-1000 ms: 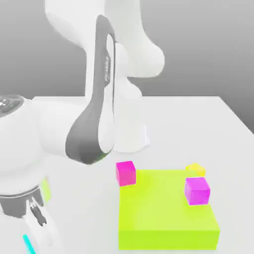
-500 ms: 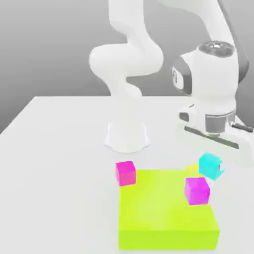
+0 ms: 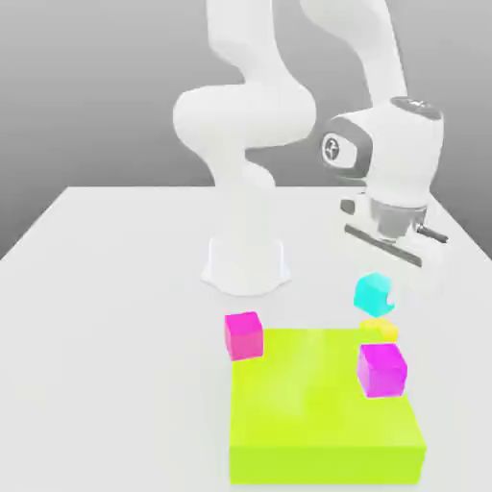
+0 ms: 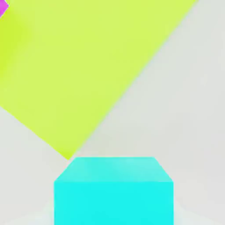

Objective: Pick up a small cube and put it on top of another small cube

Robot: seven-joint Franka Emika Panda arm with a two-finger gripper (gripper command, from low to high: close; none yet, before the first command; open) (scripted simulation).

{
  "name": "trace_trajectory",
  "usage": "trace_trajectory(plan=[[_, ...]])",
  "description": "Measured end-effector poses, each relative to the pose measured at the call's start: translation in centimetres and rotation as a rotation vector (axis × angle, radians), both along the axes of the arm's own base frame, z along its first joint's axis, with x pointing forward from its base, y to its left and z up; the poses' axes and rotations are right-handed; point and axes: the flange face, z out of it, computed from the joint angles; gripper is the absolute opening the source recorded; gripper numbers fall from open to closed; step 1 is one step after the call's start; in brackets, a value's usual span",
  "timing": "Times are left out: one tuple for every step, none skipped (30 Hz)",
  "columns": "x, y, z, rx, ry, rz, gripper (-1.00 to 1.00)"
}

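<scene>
The small cyan cube (image 3: 370, 296) hangs in the air just under the hand, with my gripper (image 3: 381, 282) shut on it. Directly below it, with a small gap, the small yellow cube (image 3: 381, 330) rests on the white table against the far edge of the lime-green block (image 3: 322, 408). The cyan cube looks slightly tilted in the exterior view. In the hand view the cyan cube (image 4: 113, 192) sits close in front of the camera, and the lime-green block (image 4: 83, 74) lies beyond it.
One magenta cube (image 3: 244, 335) stands at the green block's far corner on the exterior view's left. Another magenta cube (image 3: 381, 370) sits on the block just in front of the yellow cube. The arm's white base (image 3: 246, 264) stands behind them.
The arm has swung from the exterior view's lower left to the right with the cyan cube. In the last half second the cube shifted left to hang over the yellow cube.
</scene>
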Motion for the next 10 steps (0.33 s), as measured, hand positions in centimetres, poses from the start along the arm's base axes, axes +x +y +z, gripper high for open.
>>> trace_trajectory(plan=[[0.0,-0.1,-0.3,-0.005,0.001,0.0,-1.0],[0.0,-0.1,-0.6,-0.009,0.001,0.0,-1.0],[0.0,-0.2,-0.9,-0.012,0.002,-0.001,-1.0],[0.0,-0.3,-1.2,-0.015,0.004,0.0,-1.0],[0.0,-0.3,-1.4,-0.017,0.005,0.0,-1.0],[0.0,-0.3,-1.7,-0.019,0.007,0.0,-1.0],[0.0,-0.4,-1.9,-0.02,0.008,0.0,-1.0],[-0.1,-0.4,-2.2,-0.02,0.01,0.001,-1.0],[-0.1,-0.4,-2.4,-0.02,0.012,0.001,-1.0],[-0.1,-0.4,-2.6,-0.019,0.013,0.001,-1.0]])
